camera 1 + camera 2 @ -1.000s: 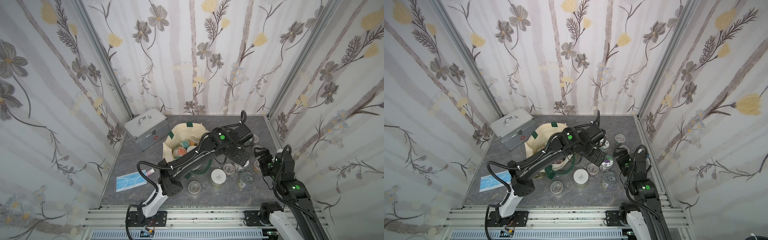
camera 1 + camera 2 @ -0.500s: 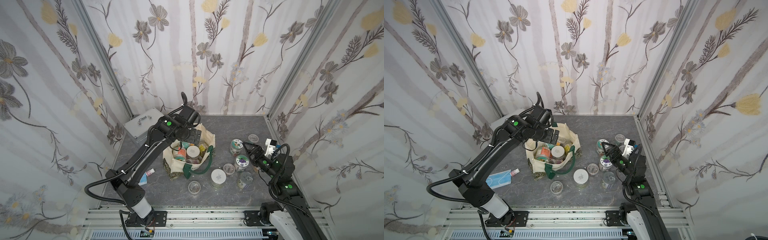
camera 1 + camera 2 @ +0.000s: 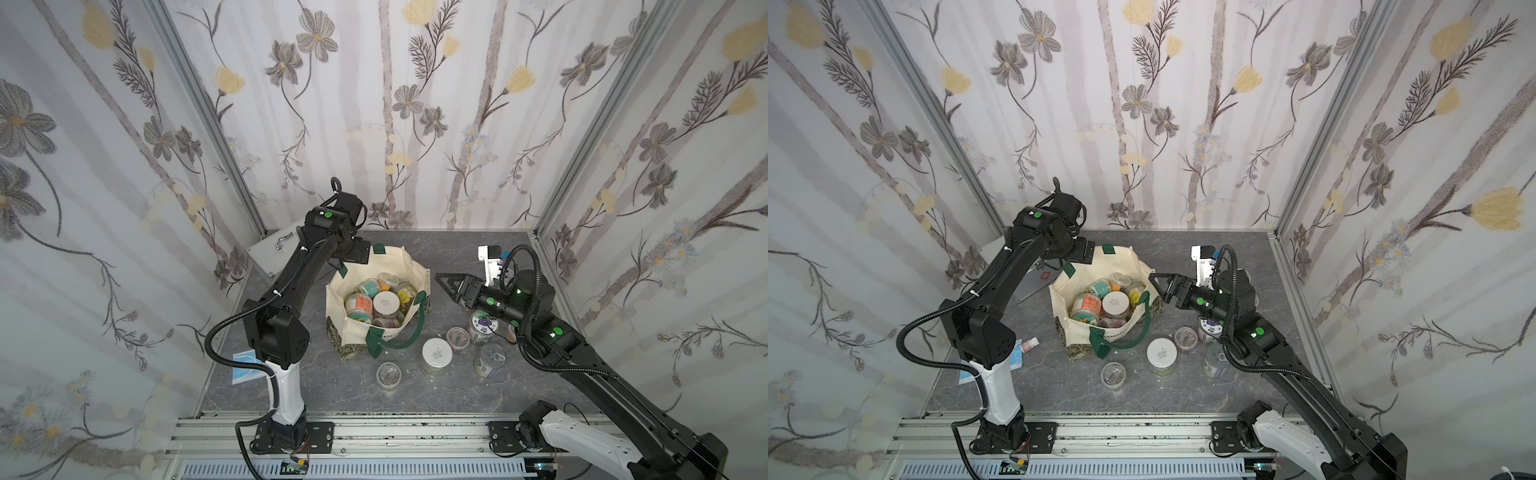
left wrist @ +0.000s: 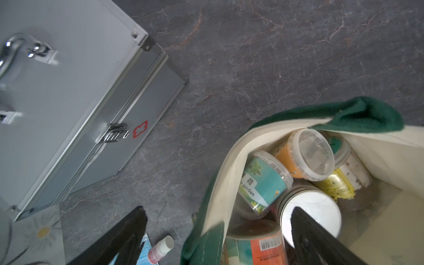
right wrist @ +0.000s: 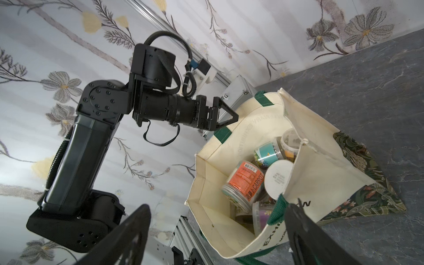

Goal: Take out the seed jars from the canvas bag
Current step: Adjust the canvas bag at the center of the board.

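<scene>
Canvas bag (image 3: 388, 330): upright on desk (image 3: 415, 399), mouth open, seed jars (image 3: 384, 303) inside; further jars (image 3: 436, 353) on desk beside it. Left claw (image 4: 218, 210): above bag rim, apart, empty. Right claw (image 3: 446, 289): beside bag, apart, empty.

Silver metal case (image 4: 68, 103) with a little red cross mark is sitting shut on the dark grey stone-look surface (image 4: 275, 57), back by the flowery wallpaper (image 3: 395, 104). A tiny pink and white bottle (image 4: 160, 249) is lying on its side just beside a blue face mask (image 3: 243, 374), nearer the front.
</scene>
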You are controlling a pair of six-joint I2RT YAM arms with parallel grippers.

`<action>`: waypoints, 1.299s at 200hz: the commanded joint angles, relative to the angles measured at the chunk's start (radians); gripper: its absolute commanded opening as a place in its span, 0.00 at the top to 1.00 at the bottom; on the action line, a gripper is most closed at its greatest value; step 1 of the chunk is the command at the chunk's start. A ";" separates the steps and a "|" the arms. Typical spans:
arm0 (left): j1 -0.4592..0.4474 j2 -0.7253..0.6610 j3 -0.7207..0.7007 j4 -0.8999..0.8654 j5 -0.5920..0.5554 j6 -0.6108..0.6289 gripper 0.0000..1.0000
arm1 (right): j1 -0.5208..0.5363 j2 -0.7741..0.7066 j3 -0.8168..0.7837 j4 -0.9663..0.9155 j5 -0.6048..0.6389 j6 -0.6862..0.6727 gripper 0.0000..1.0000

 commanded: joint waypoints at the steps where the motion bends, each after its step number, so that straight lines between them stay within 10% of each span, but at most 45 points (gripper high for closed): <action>1: 0.005 0.079 0.082 -0.091 0.121 0.046 0.06 | 0.041 0.028 0.032 -0.066 0.061 -0.067 0.09; 86: 0.003 0.137 0.249 -0.137 0.115 0.046 1.00 | 0.158 0.080 0.128 -0.205 0.199 -0.142 0.11; 155: 0.002 0.078 0.347 -0.090 0.075 0.035 1.00 | 0.295 0.239 0.290 -0.266 0.346 -0.195 0.12; 260: -0.009 -0.018 0.103 0.006 0.092 0.032 1.00 | 0.343 0.579 0.488 -0.294 0.523 -0.250 0.14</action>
